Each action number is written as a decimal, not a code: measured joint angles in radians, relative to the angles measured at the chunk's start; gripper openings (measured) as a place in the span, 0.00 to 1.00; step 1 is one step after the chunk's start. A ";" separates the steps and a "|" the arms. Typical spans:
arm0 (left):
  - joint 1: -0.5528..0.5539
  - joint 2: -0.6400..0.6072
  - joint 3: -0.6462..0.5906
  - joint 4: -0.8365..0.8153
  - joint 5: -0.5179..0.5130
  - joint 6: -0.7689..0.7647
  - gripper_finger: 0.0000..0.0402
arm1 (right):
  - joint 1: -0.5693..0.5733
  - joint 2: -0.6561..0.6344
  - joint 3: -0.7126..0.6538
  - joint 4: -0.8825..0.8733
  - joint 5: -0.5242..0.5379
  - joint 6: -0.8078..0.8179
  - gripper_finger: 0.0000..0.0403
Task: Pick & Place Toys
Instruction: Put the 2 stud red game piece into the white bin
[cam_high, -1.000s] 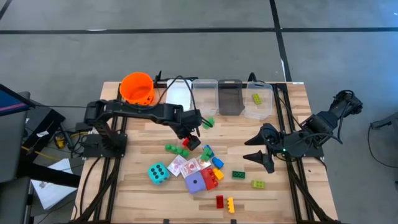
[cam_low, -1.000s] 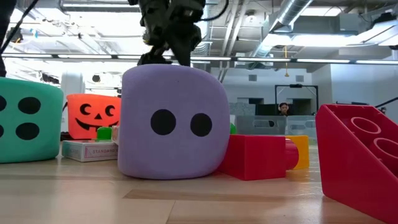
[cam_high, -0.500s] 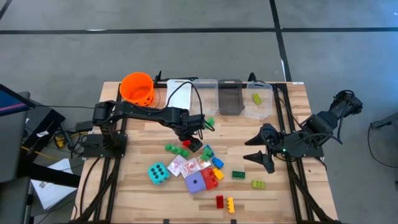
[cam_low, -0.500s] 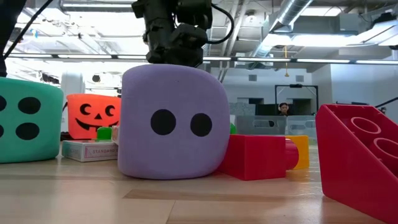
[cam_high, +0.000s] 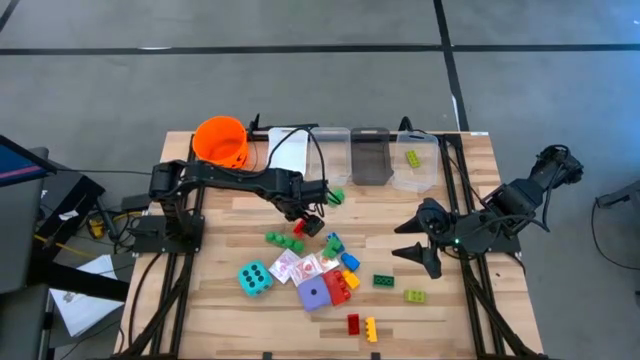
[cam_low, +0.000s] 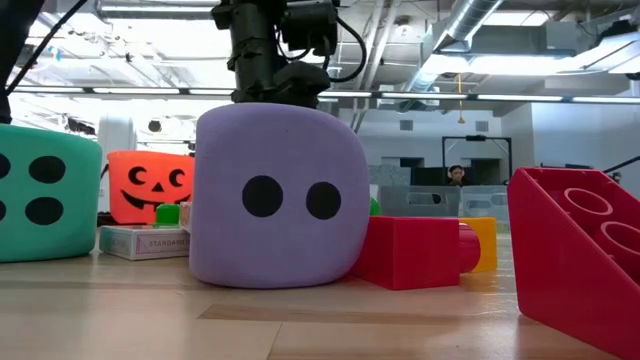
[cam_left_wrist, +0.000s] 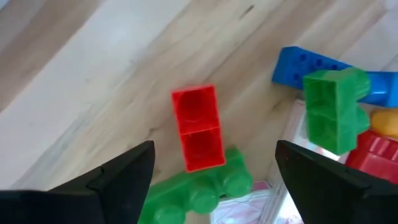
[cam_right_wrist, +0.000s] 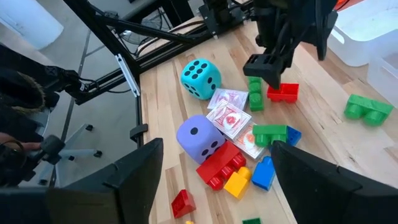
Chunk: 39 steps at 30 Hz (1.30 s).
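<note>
Near table middle: left gripper (cam_left_wrist: 211, 163) over red brick (cam_left_wrist: 199, 127), fingers spread, nothing held.
Brick leans on green brick (cam_left_wrist: 199, 186); closing could pinch both. Right gripper (cam_high: 428, 240) waits open near right edge.

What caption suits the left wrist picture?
Open left gripper poised above a red brick lying against a green brick.

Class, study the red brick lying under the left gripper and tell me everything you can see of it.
The red brick is a small, glossy plastic two-cell block lying with its hollow cells towards the left wrist camera. It rests on the wooden table, one end against a green brick. The open left gripper hangs above it, not touching.
</note>
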 joint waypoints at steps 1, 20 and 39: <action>-0.003 0.004 0.000 0.008 0.000 0.000 0.82 | 0.000 0.000 0.000 0.000 0.000 0.000 0.72; -0.006 0.135 -0.002 0.022 0.014 0.000 0.82 | 0.000 0.000 0.000 0.001 0.000 0.011 0.72; -0.006 0.138 -0.069 0.115 0.009 -0.019 0.53 | 0.000 0.000 0.000 0.005 0.003 0.015 0.72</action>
